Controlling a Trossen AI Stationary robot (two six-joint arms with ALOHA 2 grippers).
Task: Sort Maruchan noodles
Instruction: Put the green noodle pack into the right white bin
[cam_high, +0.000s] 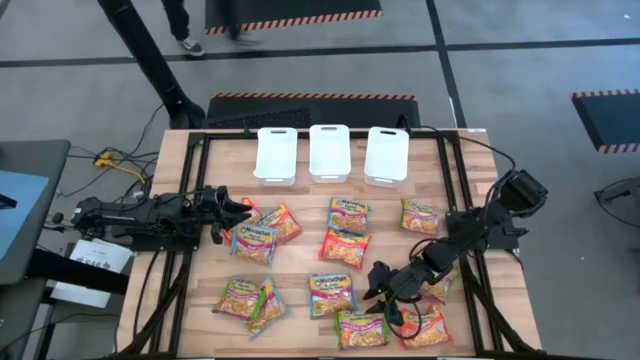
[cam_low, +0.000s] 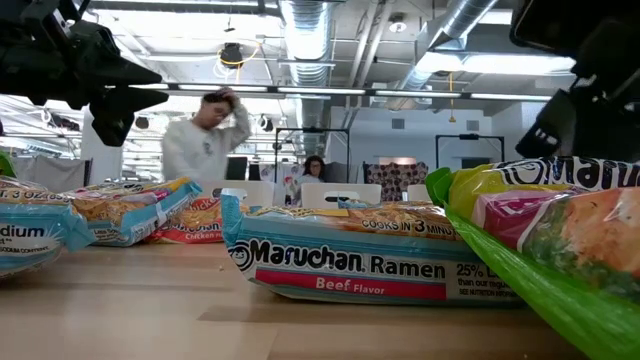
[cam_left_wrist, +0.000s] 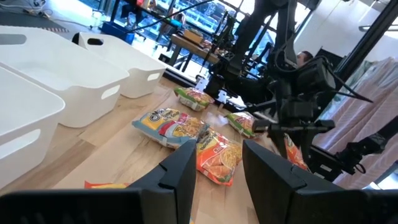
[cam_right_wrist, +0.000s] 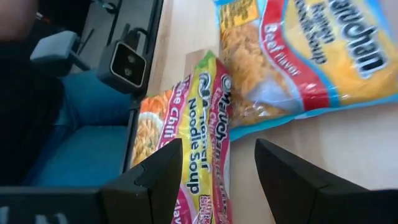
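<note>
Shiny yellow-printed plastic Maruchan noodle packets (cam_high: 343, 246) lie scattered flat across the pale wooden table (cam_high: 300, 200), with three white rectangular plastic bins (cam_high: 331, 152) in a row at twelve o'clock. The left gripper (cam_high: 243, 212), at nine o'clock, hovers with fingers apart and empty, orange and blue packets crowding just beside it. The right gripper (cam_high: 378, 286), at five o'clock, hangs spread wide above the green-pink packet (cam_right_wrist: 202, 149), a blue beef packet (cam_right_wrist: 298, 56) touching that one's edge.
</note>
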